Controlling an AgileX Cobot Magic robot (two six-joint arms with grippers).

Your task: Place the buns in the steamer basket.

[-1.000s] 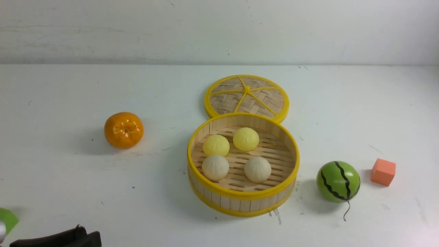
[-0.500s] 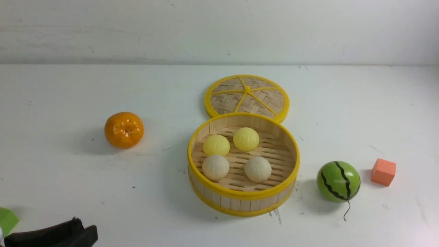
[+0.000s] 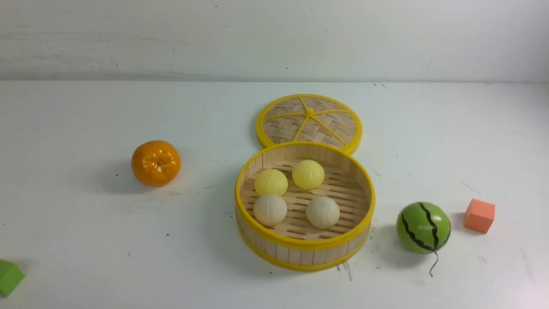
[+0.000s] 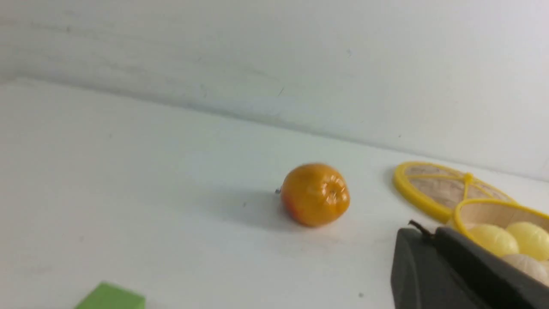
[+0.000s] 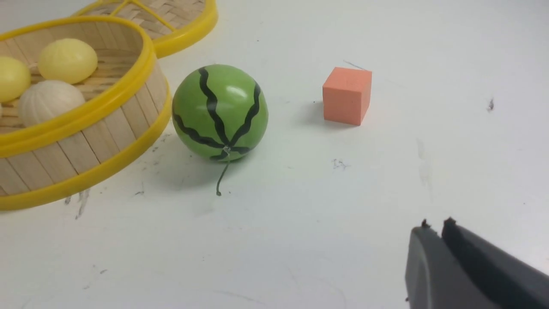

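Yellow-rimmed basket (image 3: 305,245) on the white table (image 3: 180,270), near the middle in the front view, open at the top. All four buns are inside on the slatted floor: two yellow buns (image 3: 308,174) toward the back, two off-white buns (image 3: 322,212) toward the front. Left yellow bun and left off-white bun sit close together, one behind the other; can't tell if they touch. The other two are apart from them and from each other. Woven lid (image 3: 321,122) lies flat behind the basket, its near edge partly hidden by the basket's rim. Orange (image 3: 156,163) well off to the left, melon (image 3: 423,227) just right of the basket, stem toward me. Coral block (image 3: 479,216) right of the melon, apart from it. Green block (image 3: 9,277) at the near left, cut by the frame edge. My left gripper (image 4: 424,231) is clenched, fingertips together, nothing in it. My right gripper (image 5: 436,223) holds nothing either; fingers close together, can't tell if fully closed. Both are out of the front view.
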